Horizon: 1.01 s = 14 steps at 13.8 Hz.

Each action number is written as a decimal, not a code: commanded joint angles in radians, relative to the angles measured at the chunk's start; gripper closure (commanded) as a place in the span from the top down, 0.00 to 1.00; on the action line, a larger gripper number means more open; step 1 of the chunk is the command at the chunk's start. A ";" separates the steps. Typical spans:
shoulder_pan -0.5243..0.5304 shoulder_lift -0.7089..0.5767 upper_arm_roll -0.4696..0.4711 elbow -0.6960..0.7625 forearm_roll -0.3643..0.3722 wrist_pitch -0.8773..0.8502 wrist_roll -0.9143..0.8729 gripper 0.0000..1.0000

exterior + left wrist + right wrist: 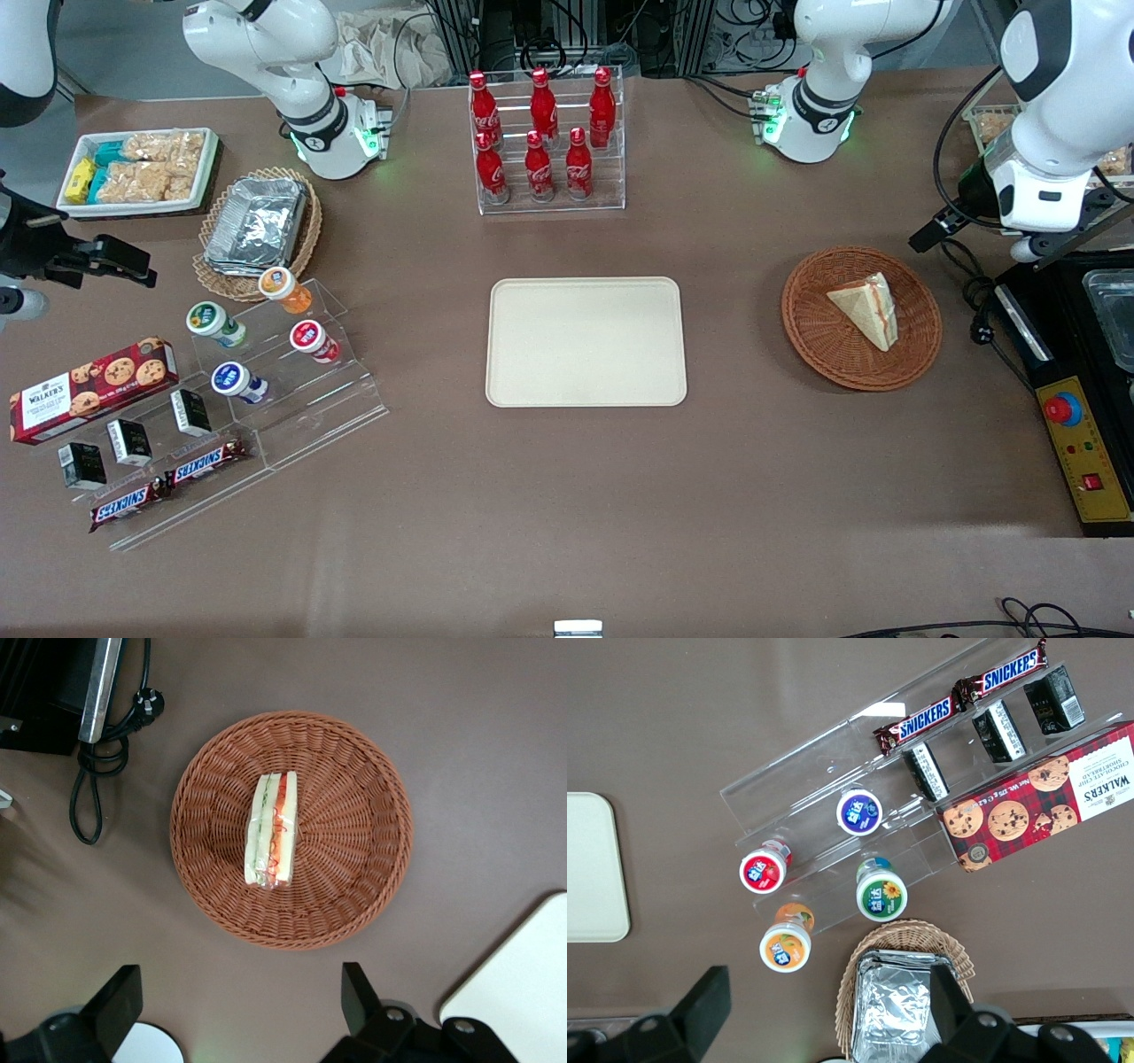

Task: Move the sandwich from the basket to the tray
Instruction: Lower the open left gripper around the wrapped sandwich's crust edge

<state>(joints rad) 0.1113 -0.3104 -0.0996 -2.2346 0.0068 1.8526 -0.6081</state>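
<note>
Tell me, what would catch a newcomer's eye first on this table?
Probably the six red cola bottles in their clear rack, farther from the front camera than the flat cream rectangular tray. Next, the triangular white-bread sandwich lying in the round reddish-brown wicker basket toward the working arm's end, with the open tool above it.

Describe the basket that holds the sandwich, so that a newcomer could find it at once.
Start at the cream tray in the middle of the table and look toward the working arm's end. There lies a round reddish-brown wicker basket, holding one sandwich, with the open end effector above it. The other basket is paler and holds foil containers.
</note>
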 commanded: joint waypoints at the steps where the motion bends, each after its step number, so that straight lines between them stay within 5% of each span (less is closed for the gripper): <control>1: 0.010 -0.036 -0.011 -0.085 0.025 0.075 -0.039 1.00; 14: 0.059 0.083 -0.012 -0.350 0.025 0.531 -0.050 1.00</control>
<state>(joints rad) 0.1550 -0.2539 -0.1001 -2.5666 0.0168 2.3312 -0.6413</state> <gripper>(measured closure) 0.000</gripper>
